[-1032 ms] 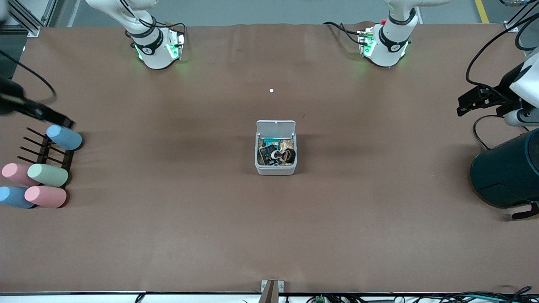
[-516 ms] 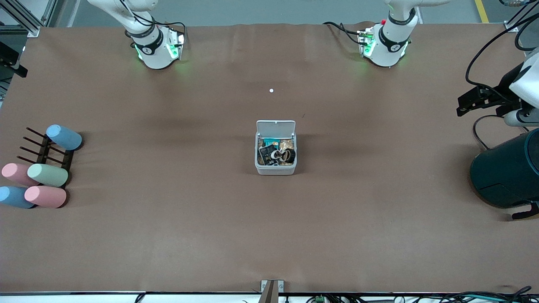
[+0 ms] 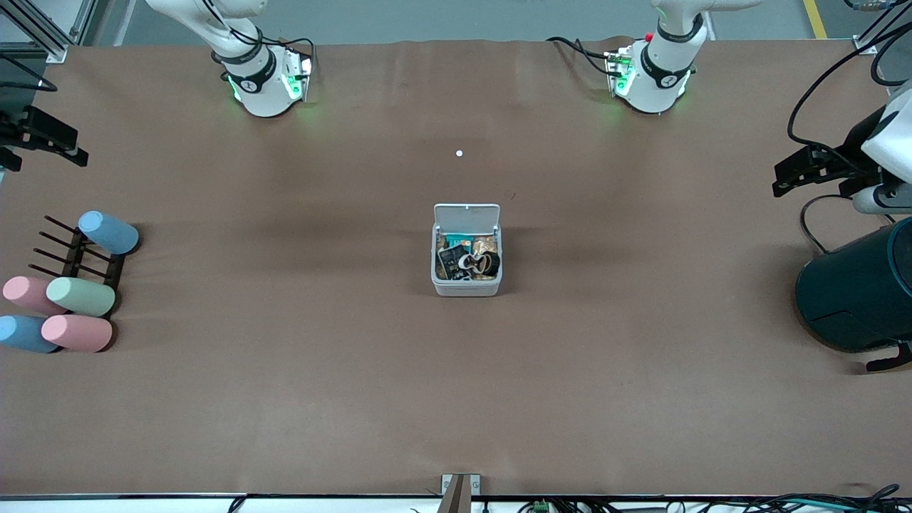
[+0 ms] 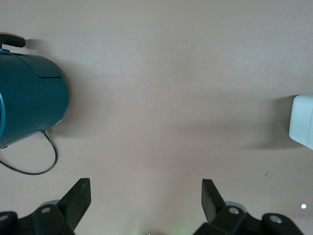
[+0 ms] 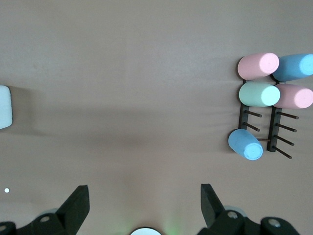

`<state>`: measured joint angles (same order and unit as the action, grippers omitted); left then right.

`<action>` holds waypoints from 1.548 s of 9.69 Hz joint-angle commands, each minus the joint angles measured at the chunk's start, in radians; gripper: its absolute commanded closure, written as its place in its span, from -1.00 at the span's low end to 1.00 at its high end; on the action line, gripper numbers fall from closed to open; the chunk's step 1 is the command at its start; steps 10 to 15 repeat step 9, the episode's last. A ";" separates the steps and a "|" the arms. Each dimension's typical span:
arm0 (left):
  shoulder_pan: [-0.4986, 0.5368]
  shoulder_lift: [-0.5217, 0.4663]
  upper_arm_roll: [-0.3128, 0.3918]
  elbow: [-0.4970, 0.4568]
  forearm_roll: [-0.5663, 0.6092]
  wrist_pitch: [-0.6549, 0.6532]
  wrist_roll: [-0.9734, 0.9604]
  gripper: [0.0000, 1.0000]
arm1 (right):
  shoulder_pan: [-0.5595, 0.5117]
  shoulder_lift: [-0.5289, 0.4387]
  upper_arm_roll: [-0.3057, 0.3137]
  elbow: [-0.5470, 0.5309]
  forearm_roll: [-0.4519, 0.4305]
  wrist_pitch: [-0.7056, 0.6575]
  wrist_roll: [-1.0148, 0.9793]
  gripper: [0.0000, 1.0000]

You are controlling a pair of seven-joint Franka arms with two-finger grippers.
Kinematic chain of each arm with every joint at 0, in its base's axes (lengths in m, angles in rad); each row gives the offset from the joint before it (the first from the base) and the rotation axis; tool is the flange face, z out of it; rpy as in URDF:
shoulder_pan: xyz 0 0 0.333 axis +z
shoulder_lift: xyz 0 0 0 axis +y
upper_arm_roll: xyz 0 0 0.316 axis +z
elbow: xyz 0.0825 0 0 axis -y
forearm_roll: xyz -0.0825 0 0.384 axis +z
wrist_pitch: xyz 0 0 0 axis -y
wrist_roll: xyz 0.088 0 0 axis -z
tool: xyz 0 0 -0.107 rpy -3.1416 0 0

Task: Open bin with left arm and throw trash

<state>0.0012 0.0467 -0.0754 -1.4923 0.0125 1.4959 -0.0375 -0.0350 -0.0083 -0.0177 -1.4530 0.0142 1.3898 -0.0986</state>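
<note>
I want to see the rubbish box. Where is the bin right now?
In the front view the bin is the dark teal cylinder at the right edge of the table, nearer the front camera than the tiny white dot.

A brown cloth (image 3: 285, 399) covers the counter under even light. Grey floor (image 3: 456, 18) shows past its edge, with a yellow line (image 3: 814, 18).

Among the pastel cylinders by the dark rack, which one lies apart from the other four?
The blue cylinder farthest from the front camera. It lies alone at the rack's end, while the two pink, one green and other blue cylinders cluster together.
</note>
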 commanded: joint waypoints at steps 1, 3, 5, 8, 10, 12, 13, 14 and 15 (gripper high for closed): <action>-0.003 0.004 0.000 0.017 0.020 -0.006 0.010 -1.00 | 0.024 0.002 -0.001 0.020 -0.019 -0.011 0.043 -0.99; -0.010 0.004 0.000 0.015 0.020 -0.006 0.005 -1.00 | 0.033 0.002 -0.001 0.020 -0.017 -0.012 0.045 -0.99; -0.012 0.004 -0.001 0.015 0.020 -0.006 0.005 -1.00 | 0.024 0.001 -0.001 0.020 -0.019 -0.014 0.043 -0.99; -0.010 0.004 -0.001 0.015 0.020 -0.006 0.007 -1.00 | 0.030 0.004 -0.001 0.020 -0.019 -0.011 0.045 -0.99; -0.010 0.004 -0.001 0.015 0.020 -0.006 0.007 -1.00 | 0.030 0.004 -0.001 0.020 -0.019 -0.011 0.043 -0.99; -0.010 0.004 -0.001 0.015 0.020 -0.006 0.007 -1.00 | 0.030 0.004 -0.001 0.020 -0.019 -0.011 0.043 -0.99; -0.010 0.004 -0.001 0.015 0.020 -0.006 0.007 -1.00 | 0.030 0.004 -0.001 0.020 -0.019 -0.011 0.043 -0.99; -0.010 0.004 -0.001 0.015 0.020 -0.006 0.007 -1.00 | 0.030 0.004 -0.001 0.020 -0.019 -0.011 0.043 -0.99; -0.010 0.004 -0.001 0.015 0.020 -0.006 0.007 -1.00 | 0.030 0.004 -0.001 0.020 -0.019 -0.011 0.043 -0.99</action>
